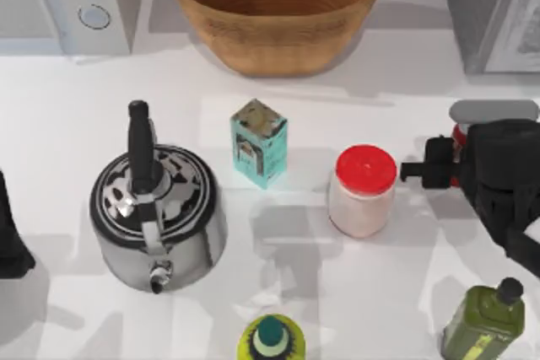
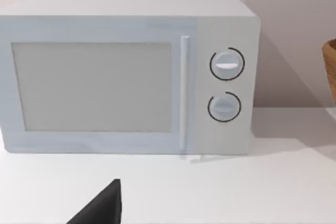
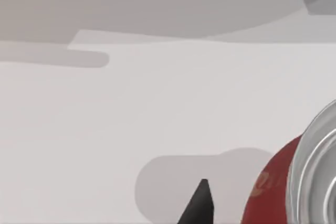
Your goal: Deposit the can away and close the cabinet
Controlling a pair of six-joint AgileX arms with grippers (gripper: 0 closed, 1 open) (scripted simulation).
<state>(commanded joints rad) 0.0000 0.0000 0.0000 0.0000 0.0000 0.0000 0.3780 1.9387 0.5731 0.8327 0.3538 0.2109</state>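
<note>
Hovering at the desk's (image 1: 278, 65) right over the can (image 3: 273, 187), the right gripper (image 1: 460, 162) seems poised to grasp it; finger spread unclear. The left arm sits parked far left.

The jar (image 1: 363, 191) stands mid-table. Left of it sits the carton (image 1: 259, 142), farther left the kettle (image 1: 157, 208). Behind it lies the basket (image 1: 277, 8). Right of it stands the can (image 1: 460, 137).
</note>
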